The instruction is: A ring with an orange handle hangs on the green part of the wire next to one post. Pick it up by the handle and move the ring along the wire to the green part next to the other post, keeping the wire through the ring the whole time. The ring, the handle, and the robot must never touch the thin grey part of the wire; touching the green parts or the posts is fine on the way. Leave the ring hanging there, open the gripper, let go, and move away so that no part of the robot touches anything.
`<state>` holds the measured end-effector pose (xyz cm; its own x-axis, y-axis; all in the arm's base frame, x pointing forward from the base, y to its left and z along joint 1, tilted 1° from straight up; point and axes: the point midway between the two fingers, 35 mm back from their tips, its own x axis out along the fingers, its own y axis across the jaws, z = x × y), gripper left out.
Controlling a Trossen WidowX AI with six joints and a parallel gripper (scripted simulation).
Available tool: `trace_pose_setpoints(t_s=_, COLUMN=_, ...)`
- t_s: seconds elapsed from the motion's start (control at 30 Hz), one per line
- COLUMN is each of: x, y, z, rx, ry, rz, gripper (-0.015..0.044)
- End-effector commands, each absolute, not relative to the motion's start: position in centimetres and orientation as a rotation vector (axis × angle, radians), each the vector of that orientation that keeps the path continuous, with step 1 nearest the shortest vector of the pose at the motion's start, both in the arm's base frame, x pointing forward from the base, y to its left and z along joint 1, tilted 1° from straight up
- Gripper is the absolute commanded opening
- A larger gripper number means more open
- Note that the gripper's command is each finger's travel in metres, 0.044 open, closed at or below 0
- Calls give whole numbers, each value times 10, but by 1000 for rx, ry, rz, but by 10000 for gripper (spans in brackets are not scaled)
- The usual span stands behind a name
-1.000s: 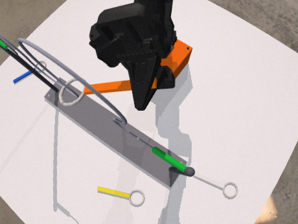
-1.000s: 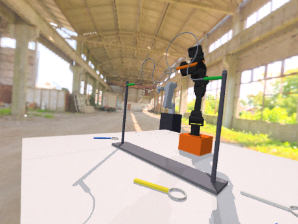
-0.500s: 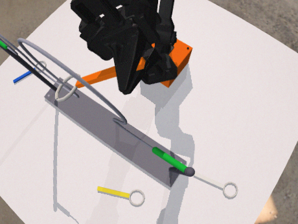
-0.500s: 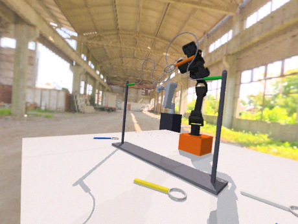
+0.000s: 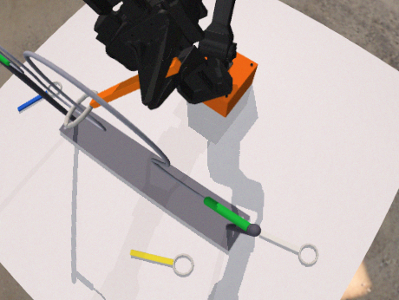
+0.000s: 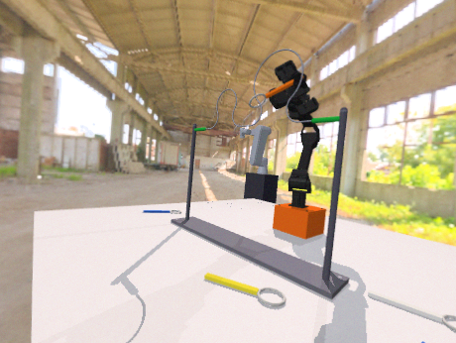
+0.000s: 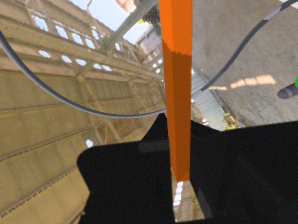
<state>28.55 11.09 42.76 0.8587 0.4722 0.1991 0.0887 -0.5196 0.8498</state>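
Observation:
The ring [image 5: 68, 125] [image 6: 250, 101] is around the grey wire [image 6: 286, 50] [image 7: 100, 114], at the lower left side of the big loop in the exterior view; whether they touch cannot be told. Its orange handle [image 5: 117, 89] [image 6: 280, 89] [image 7: 178, 90] slants up to my gripper [image 5: 149, 87] [image 7: 166, 117], which is shut on it. The ring is outside the wrist view. One green part [image 5: 230, 214] [image 6: 325, 119] is by the near post [image 6: 335, 198]; the other green part [image 5: 3, 59] [image 6: 199, 129] is by the far post [image 6: 191, 173].
The posts stand on a long grey base [image 5: 130, 160] [image 6: 248, 250]. A yellow-handled ring tool [image 5: 152, 257] [image 6: 230, 284], a blue one [image 5: 31, 101] [image 6: 156, 211] and a white one [image 5: 279, 244] [image 6: 406, 306] lie on the table. The orange base block [image 5: 243, 82] [image 6: 297, 220] is under the arm.

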Motion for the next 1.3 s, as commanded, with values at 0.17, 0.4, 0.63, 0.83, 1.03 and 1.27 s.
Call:
trace_pose_setpoints(t_s=0.17, x=285, y=109, z=431, rx=2019, ry=419, rz=496, gripper=-150)
trace_pose_setpoints(t_s=0.4, x=285, y=110, z=430, rx=1945, ry=430, rz=472, gripper=-150)
trace_pose_setpoints(t_s=0.63, x=285, y=111, z=427, rx=1863, ry=441, rz=446, gripper=-150)
trace_pose_setpoints(t_s=0.83, x=285, y=112, z=425, rx=1791, ry=450, rz=423, gripper=-150)
trace_pose_setpoints(t_s=1.03, x=285, y=112, z=423, rx=1719, ry=458, rz=401, gripper=-150)
trace_pose_setpoints(t_s=1.27, x=285, y=113, z=420, rx=1634, ry=467, rz=374, gripper=-150)
